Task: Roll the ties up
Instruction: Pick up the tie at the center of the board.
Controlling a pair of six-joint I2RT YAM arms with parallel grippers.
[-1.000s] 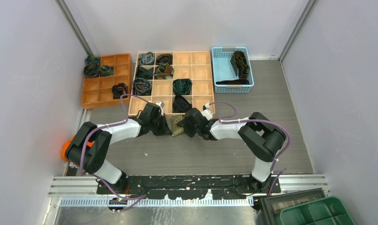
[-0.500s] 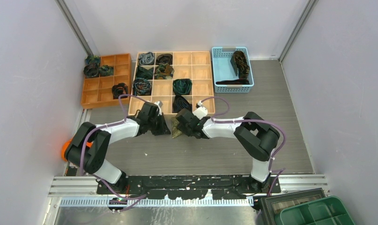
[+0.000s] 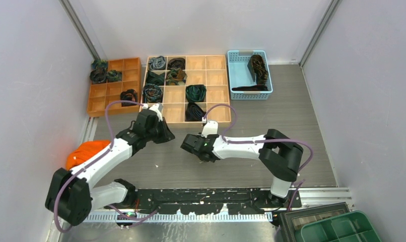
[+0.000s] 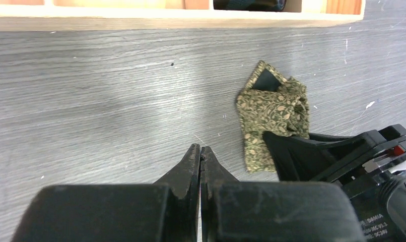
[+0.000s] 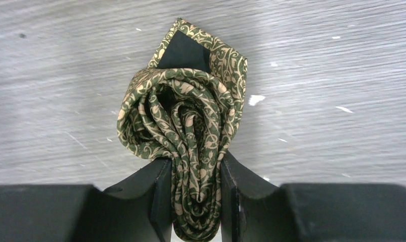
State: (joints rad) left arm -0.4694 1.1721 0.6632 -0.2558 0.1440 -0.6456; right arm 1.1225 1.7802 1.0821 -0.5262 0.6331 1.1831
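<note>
Rolled olive-gold tie [image 5: 181,101] held between the right fingers [image 5: 158,201], which are closed on its lower half, one matte black plastic finger pressing each flank of the coil. The fabric is a woven olive ground covered with pale gold scrolling vines. It is wound in several soft layers into an oval spiral, compressed where it is clamped and bulging free above. At 12 o'clock the pointed tip of the tie stands up from the roll as a triangular flap and shows its plain black lining. The roll sits low over the tabletop [image 5: 65,75], a grey wood-grain laminate with fine streaks and small white scuffs; whether it touches the surface cannot be told. In the left wrist view the same roll lies at 2 o'clock from the left fingers [image 4: 183,171], which are tapered and black, pressed together tip to tip with nothing between them, and apart from the fabric. In the top view the held roll is near the middle of the tabletop, at 6 o'clock from a pale wooden tray [image 3: 216,78] divided into square compartments. Several compartments hold rolled ties [image 3: 195,93] as dark coils. An orange tray [image 3: 103,103] of similar grid form lies at 9 o'clock of the wooden one. At its 3 o'clock is a blue basket [image 3: 236,70] of slotted plastic containing loose dark ties [image 3: 258,68].
</note>
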